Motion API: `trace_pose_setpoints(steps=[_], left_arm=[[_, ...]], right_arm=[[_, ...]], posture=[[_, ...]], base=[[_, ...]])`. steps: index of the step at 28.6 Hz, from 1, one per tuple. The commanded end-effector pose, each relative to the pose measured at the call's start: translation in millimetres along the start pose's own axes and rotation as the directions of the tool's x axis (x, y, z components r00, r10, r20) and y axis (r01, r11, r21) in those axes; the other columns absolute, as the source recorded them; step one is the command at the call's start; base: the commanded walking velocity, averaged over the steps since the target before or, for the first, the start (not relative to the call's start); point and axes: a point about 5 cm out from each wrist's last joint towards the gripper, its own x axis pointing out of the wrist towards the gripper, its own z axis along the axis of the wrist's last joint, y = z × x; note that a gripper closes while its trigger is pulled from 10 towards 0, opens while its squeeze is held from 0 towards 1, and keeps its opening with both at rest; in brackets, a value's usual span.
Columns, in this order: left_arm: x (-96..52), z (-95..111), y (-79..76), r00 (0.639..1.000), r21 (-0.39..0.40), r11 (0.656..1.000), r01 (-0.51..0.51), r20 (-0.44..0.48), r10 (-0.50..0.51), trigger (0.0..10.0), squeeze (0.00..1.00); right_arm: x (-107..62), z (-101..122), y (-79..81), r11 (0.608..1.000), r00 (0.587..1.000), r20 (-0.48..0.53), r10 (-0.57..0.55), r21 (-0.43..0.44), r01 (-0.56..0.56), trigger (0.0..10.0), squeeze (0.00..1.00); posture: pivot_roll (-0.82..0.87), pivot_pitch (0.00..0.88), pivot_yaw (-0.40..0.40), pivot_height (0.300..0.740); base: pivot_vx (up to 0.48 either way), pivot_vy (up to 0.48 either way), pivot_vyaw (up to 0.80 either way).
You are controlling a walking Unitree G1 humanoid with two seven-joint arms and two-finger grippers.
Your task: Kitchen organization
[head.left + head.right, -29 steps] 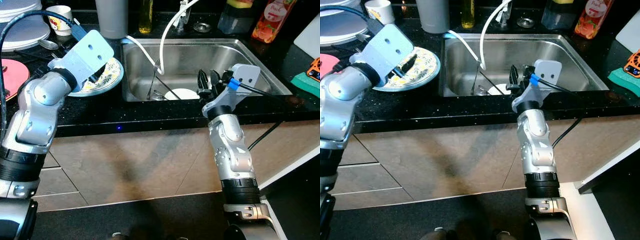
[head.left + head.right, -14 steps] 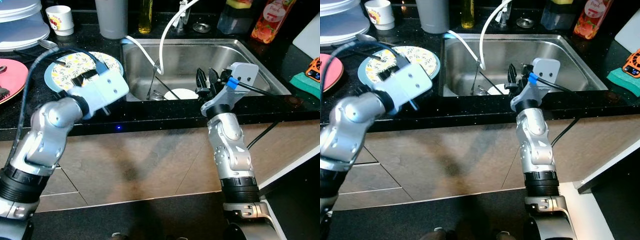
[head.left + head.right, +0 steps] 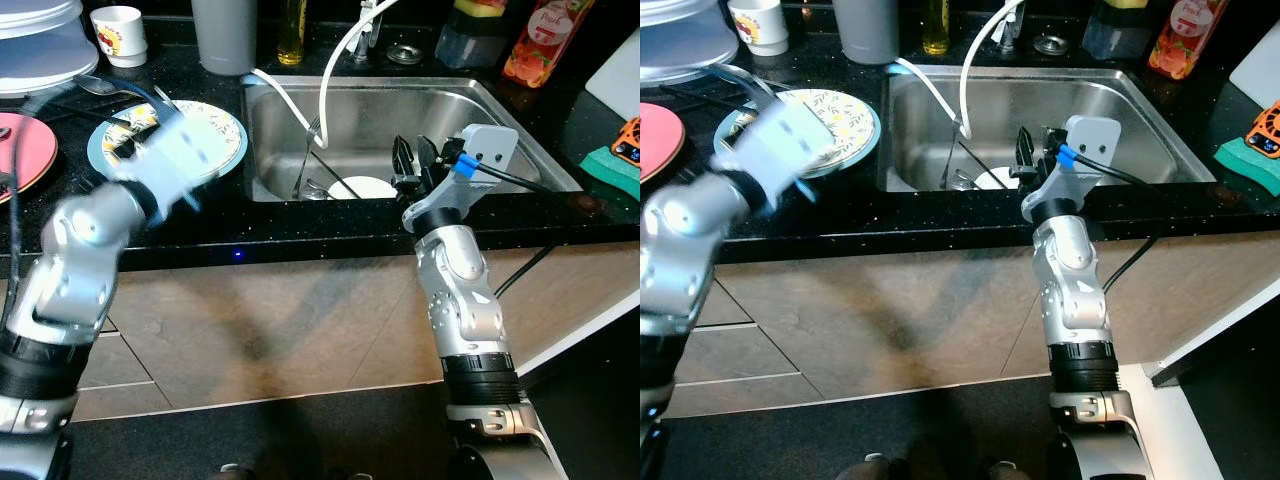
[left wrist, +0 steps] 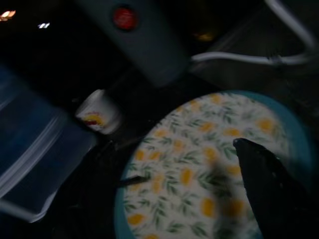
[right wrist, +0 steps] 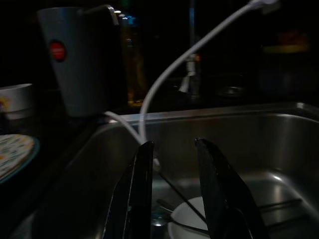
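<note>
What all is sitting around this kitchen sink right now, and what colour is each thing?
Sink: one, steel, set in the black counter.
White dish: one, in the sink bottom, with cutlery beside it.
Floral plate: one, yellow pattern with teal rim, on the counter left of the sink.
Pink plate: one, far left.
Clear plastic containers: a stack, back left.
Small cup: one, white, back left.
Grey tumbler: one, behind the sink.
Red bottle: one, back right.
Teal sponge: one, far right.
Left gripper: black, blurred, over the floral plate.
Right gripper: black, open, over the sink.
</note>
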Motion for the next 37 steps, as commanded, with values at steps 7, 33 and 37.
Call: trace_pose_setpoints(steps=[7,33,37], left_arm=[[-5.4,-31.9,13.5,0.978,-0.428,0.880,-0.205,-0.130,0.165,10.0,0.00],[-10.2,18.6,-42.0,0.956,-0.470,0.882,0.002,0.260,0.136,10.0,0.00],[-5.5,21.9,-35.7,0.951,-0.485,0.874,0.001,0.271,0.150,10.0,0.00]], right_arm=[[-2.5,-1.7,3.7,1.000,1.000,-0.002,0.011,0.022,-0.011,10.0,0.00],[-10.2,17.8,-11.1,0.987,0.986,0.135,-0.101,-0.107,0.116,10.0,0.00],[-9.0,19.6,-11.3,0.987,0.983,0.148,-0.107,-0.101,0.123,10.0,0.00]], posture=[[0.23,0.134,-0.074,0.740],[0.20,0.018,-0.048,0.740],[0.19,0.000,-0.019,0.740]], base=[[0.000,0.000,0.00],[0.000,0.000,0.00],[0.000,0.000,0.00]])
